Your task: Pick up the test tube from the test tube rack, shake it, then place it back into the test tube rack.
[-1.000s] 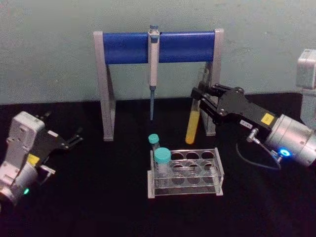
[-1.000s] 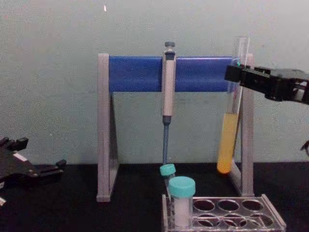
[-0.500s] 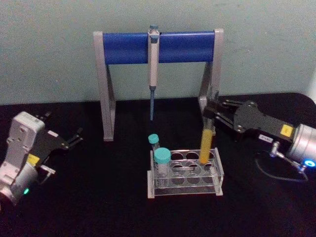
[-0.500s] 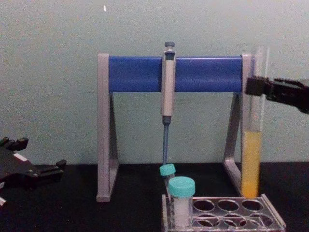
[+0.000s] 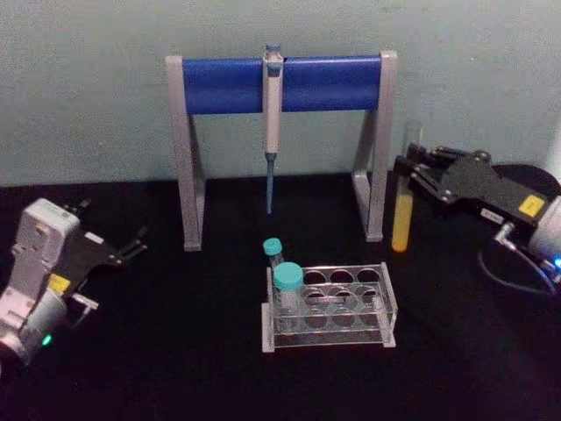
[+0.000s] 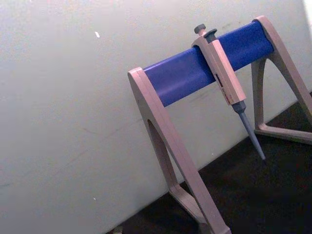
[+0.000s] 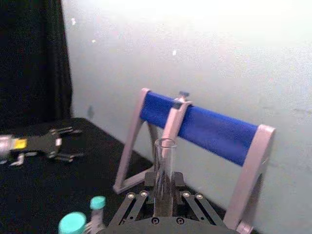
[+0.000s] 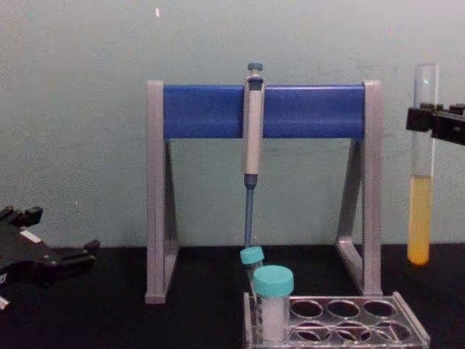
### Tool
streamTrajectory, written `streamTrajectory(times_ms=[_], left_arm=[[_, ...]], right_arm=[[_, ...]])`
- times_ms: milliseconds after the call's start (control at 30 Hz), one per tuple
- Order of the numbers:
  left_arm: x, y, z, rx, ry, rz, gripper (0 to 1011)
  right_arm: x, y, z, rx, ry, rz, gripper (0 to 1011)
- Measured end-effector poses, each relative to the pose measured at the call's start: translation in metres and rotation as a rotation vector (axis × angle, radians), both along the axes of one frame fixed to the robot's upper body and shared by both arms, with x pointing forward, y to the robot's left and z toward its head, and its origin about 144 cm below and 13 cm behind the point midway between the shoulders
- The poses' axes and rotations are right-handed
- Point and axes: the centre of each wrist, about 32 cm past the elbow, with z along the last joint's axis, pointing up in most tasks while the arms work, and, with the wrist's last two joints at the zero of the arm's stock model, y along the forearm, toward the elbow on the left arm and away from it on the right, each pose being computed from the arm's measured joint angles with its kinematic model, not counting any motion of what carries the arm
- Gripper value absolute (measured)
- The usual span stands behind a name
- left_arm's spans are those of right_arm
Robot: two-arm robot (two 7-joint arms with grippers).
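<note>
Head view: just right of the pipette stand (image 5: 280, 83) and apart from the test tube rack (image 5: 351, 338), the right gripper (image 5: 410, 168) clamps the upright test tube (image 5: 402, 215) aloft, probably in the shaking step. The next move calls for lining it up over a hole. The left gripper (image 5: 133, 244) is parked with its fingers spread.

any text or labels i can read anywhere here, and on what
No text reads clearly.
Yellow sticker on the right gripper, which holds the test tube: dark marks, too blurred to read.
Yellow label on the left gripper: too small to read.
Pipette: no markings legible.
</note>
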Motion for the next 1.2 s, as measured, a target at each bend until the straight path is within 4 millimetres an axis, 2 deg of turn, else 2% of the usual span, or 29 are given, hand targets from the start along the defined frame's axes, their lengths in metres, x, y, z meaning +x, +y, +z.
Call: streamTrajectory(times_ms=[367, 733, 967, 1200], left_arm=[[0.0, 0.0, 0.0, 0.0, 0.0, 0.0, 1001], [0.0, 0.0, 0.0, 0.0, 0.0, 0.0, 1001], [0.0, 0.0, 0.0, 0.0, 0.0, 0.0, 1001], [0.0, 0.0, 0.0, 0.0, 0.0, 0.0, 1001]], right_arm=[[0.013, 0.028, -0.007, 0.058, -0.022, -0.019, 229], [0.009, 0.043, -0.009, 0.153, 0.009, 0.17, 229], [0.001, 0.037, -0.008, 0.131, 0.019, 0.271, 229], [-0.005, 0.018, -0.005, 0.059, 0.019, 0.28, 229]])
